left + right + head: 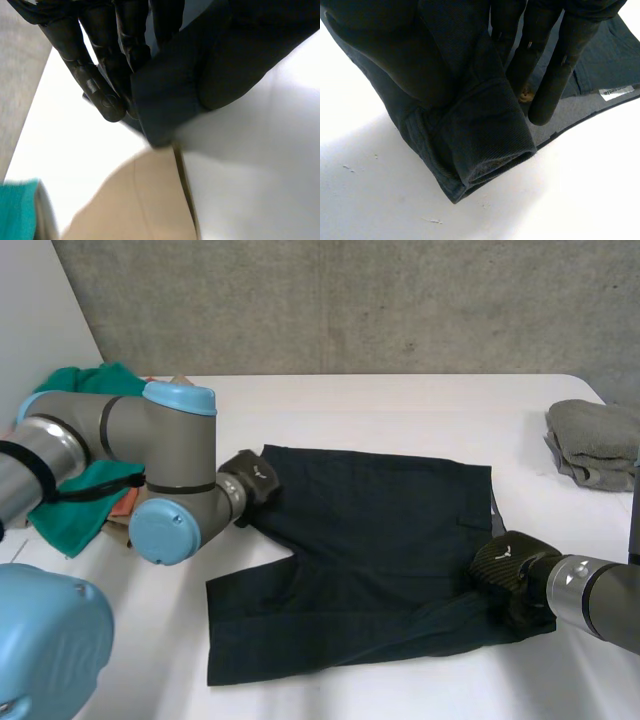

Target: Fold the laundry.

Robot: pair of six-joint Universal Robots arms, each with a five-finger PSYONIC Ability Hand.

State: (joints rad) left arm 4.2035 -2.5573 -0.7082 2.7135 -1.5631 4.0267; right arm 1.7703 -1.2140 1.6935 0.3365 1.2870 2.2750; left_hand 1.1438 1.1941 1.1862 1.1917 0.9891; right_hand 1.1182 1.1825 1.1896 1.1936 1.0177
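Dark navy shorts [370, 550] lie spread flat on the white table [400, 405]. My left hand [252, 478] is at their far left corner, and in the left wrist view its fingers [100, 65] curl onto a lifted fold of the dark cloth [200, 65]. My right hand [510, 575] sits at the near right corner. In the right wrist view that hand [555, 55] pinches a doubled-over hem of the shorts [480, 135] between its fingers and thumb, just above the table.
A pile of green cloth [85, 490] with a tan piece [140, 200] lies at the table's left edge, close to my left arm. A folded grey towel [595, 445] rests at the far right. A white label [616, 91] shows inside the shorts.
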